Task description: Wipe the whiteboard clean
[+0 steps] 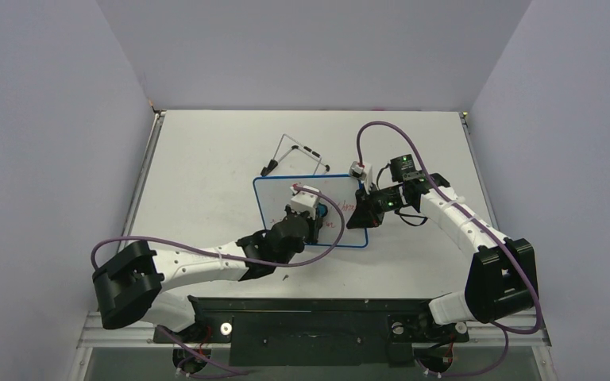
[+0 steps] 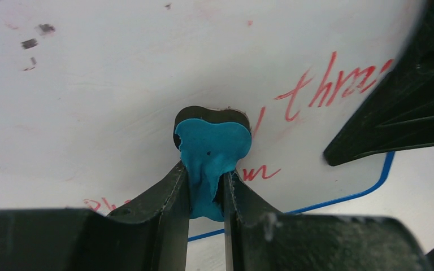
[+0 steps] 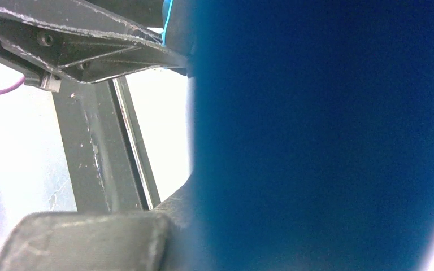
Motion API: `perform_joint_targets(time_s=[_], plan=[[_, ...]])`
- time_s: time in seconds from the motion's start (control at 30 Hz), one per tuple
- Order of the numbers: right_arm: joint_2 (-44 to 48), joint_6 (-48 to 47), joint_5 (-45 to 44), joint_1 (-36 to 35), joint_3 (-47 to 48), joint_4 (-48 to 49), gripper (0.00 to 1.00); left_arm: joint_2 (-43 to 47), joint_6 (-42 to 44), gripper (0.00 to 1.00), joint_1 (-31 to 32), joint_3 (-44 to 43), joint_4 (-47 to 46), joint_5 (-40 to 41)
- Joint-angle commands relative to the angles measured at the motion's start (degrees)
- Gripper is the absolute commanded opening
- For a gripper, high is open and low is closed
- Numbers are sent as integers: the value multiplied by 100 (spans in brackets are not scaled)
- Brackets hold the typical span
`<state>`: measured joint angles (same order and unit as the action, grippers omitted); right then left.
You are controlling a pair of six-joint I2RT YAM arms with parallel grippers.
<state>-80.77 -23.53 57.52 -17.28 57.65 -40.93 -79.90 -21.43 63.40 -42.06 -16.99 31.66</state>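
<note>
One blue-rimmed white rectangular whiteboard (image 1: 274,206) is held up off the counter (image 1: 206,175), red writing on it. Left fingers (image 2: 166,195) clamp one blue-black eraser block (image 2: 212,144) against it; right fingers (image 2: 395,107) are clenched at its right edge

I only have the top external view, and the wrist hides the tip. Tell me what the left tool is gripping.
Observer: In the left wrist view the left tool is shut on a blue eraser, with the eraser's black pad against the whiteboard.
Operator: Report the writing around it.
Observer: Red handwriting sits just right of the eraser, and there are fainter red marks along the near edge.
Operator: Now check the right wrist view.
Observer: A blurred blue surface close to the lens fills most of it. I cannot tell what it is.
</note>
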Motion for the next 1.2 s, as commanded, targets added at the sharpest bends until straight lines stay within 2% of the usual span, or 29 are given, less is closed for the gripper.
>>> perform_joint_targets(time_s=[0.0,0.2,0.4,0.6,0.83,1.17], plan=[[80,-308,-332,-99,-42,-434,0,246,-254,0,-171,223,-31,542],[75,-310,-348,-98,-34,-442,0,1,-207,0,74,-66,32,459],[78,-310,-339,-85,-33,-442,0,-395,-115,0,608,-508,189,1195],[70,-318,-327,-79,-20,-449,0,-582,-204,0,889,-627,245,1398],[79,-319,-325,-83,-32,-451,0,-600,-365,0,881,-386,374,1636],[81,-325,-320,-87,-23,-451,0,19,-476,0,507,-69,634,1663]])
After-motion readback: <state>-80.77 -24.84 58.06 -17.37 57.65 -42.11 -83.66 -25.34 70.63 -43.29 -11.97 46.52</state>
